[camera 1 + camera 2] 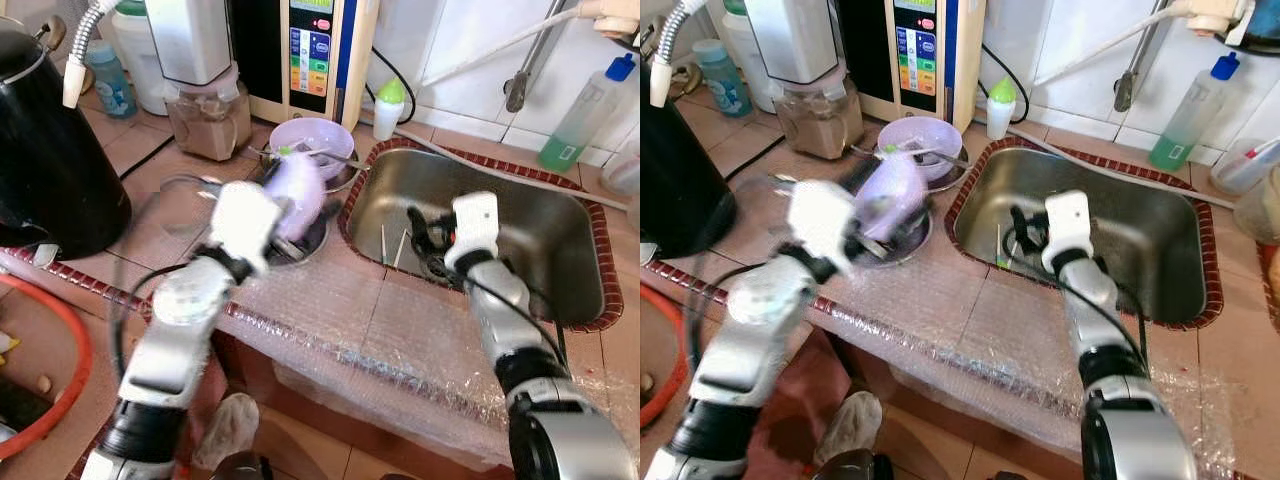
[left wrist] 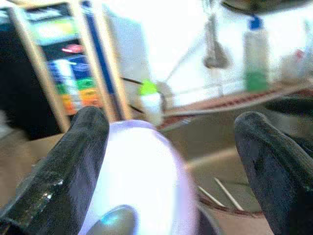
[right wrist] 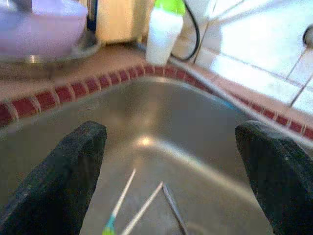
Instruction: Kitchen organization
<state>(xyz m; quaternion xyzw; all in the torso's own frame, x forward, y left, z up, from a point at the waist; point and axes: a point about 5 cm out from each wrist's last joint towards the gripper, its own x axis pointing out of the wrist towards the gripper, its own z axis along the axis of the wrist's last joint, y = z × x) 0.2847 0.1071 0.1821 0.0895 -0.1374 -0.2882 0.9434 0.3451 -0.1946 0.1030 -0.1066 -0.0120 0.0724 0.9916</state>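
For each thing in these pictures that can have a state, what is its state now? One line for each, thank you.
left gripper: fingers open, around a lilac bowl
lilac bowl: tilted, lifted over the counter beside the sink
second lilac bowl: upright on a metal plate, utensil inside
right gripper: fingers open, empty, down in the sink
sink: dry-looking, thin sticks on its bottom
green-capped bottle: upright, capped
blue-capped bottle: upright, green liquid low

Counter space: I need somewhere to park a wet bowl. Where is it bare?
Bare: the bubble-wrapped tiles in front of the sink, between the two arms. Crowded: behind the left gripper, where the lilac bowl, blender jar and black kettle stand.
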